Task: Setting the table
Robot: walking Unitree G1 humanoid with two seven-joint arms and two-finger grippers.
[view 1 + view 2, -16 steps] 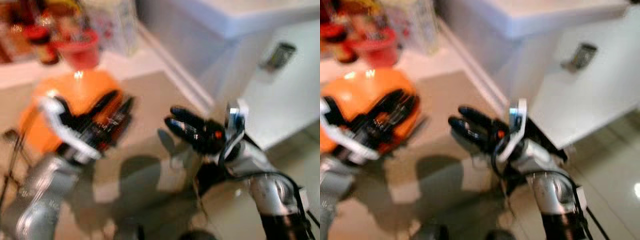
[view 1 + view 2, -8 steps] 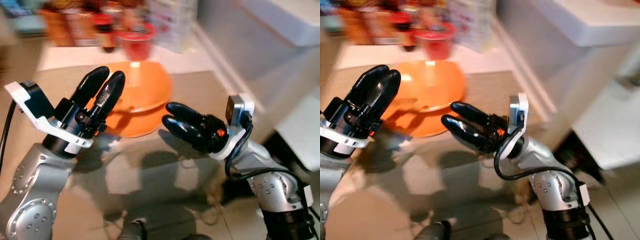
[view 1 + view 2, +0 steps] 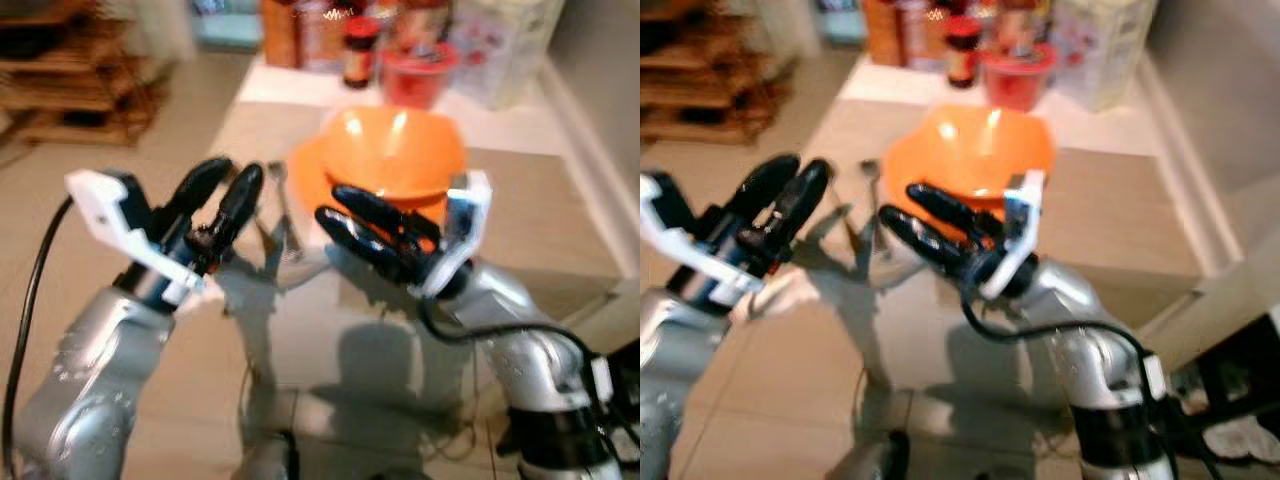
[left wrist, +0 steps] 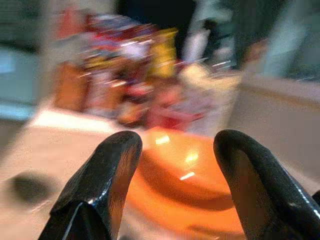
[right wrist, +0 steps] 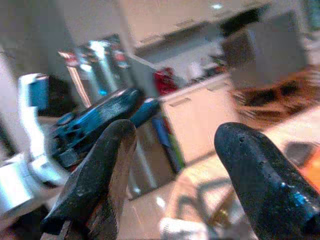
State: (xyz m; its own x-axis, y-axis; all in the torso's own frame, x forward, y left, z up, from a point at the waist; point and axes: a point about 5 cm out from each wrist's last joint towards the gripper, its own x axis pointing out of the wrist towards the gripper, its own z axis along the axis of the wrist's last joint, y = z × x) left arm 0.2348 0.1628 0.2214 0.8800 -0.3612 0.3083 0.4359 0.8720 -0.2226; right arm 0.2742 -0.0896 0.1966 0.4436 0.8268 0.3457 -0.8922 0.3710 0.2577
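While we face the table, the orange bowl sits on it, just beyond both grippers. Left gripper spread wide w/ nothing in it; right gripper likewise apart & empty. We judge the bowl stiff, light, prob. slick when glazed, so take the rim. Cutlery beside it is blurred; jars & red tub behind are too smeared to ID.

Both silver arms are reaching up in front of the robot. The left gripper is pointing forward with its fingers apart. The right gripper is pointing across toward the left one, its fingers apart too, holding nothing.
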